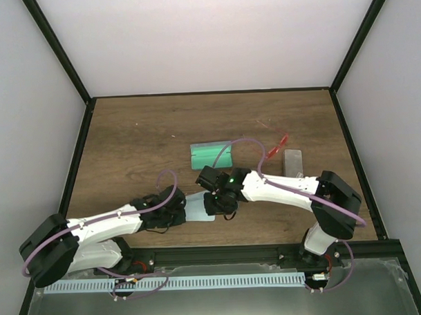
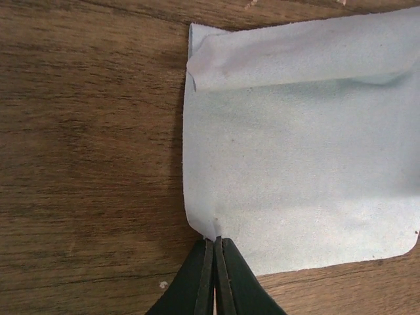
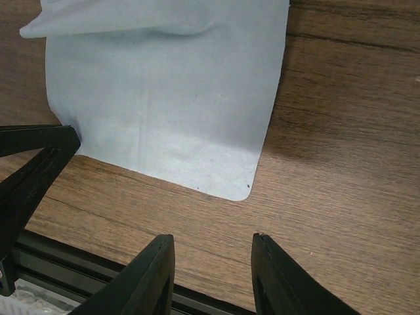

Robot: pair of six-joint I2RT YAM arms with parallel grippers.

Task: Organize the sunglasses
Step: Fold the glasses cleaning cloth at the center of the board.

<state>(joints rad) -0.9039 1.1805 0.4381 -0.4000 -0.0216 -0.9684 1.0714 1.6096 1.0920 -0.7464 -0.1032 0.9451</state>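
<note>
Pale teal cloth (image 2: 295, 164) pinched by left gripper (image 2: 214, 244); right gripper (image 3: 211, 259) part open and empty.
Top view: both arms meet over the cloth at the near middle of the wood table (image 1: 127, 146), and the wrists hide the fingertips of both. Red-orange sunglasses (image 1: 279, 145) lie right of centre, just beside a grey case (image 1: 292, 161), well apart from both grippers and too small for detail. A green-lined case (image 1: 210, 156) lies open behind the cloth. Left wrist view: jaws pressed together on the cloth's near edge by a corner; far edge is folded over, right side cut off by the frame. Right wrist view: jaws stand apart over bare wood just short of the cloth's rounded corner, touching nothing; the left gripper's dark fingers (image 3: 39, 154) meet the cloth at frame left.
</note>
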